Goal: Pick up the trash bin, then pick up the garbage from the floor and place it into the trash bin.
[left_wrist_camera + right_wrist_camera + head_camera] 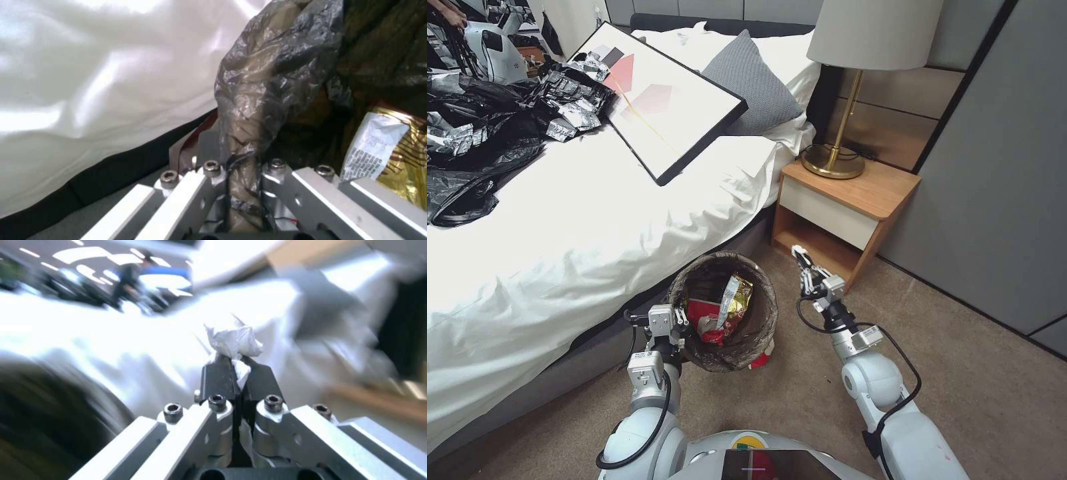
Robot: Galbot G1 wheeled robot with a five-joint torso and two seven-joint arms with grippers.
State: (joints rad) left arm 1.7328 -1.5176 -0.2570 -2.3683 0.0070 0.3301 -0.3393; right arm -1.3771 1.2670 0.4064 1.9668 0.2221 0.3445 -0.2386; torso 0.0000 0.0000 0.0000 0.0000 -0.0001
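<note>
Paper in the pinch, bin in hand, drop not yet made

Bin was already up, as I read it: my left gripper [679, 319] sat clenched on the rim of the small round bucket lined with a dark brown-black plastic bag [724, 310], holding it beside the white-sheeted bed [594, 247]. Inside it lay a gold-and-white foil snack wrapper [735, 297] on top of a red wrapper [704, 317], so I judged part of the pickup done. A scrap of red [760, 361] peeked out on the carpet [960, 373] under the bin's near right side; I could not tell what it was.

My right gripper [800, 257] stood raised just to the right of the bin, near the wooden nightstand [854, 200], not yet over the opening. So the release was what remained for this piece.

From the head camera I could barely make out anything at those right fingertips. The right wrist camera settled it: the black fingers [220, 380] were closed tight on a crumpled white paper wad [233, 340]. The left wrist camera, in turn, showed the bag-covered rim [253, 110] pinched between the left jaws and the gold wrapper [400, 146] close by, detail the head view lacked.
</note>
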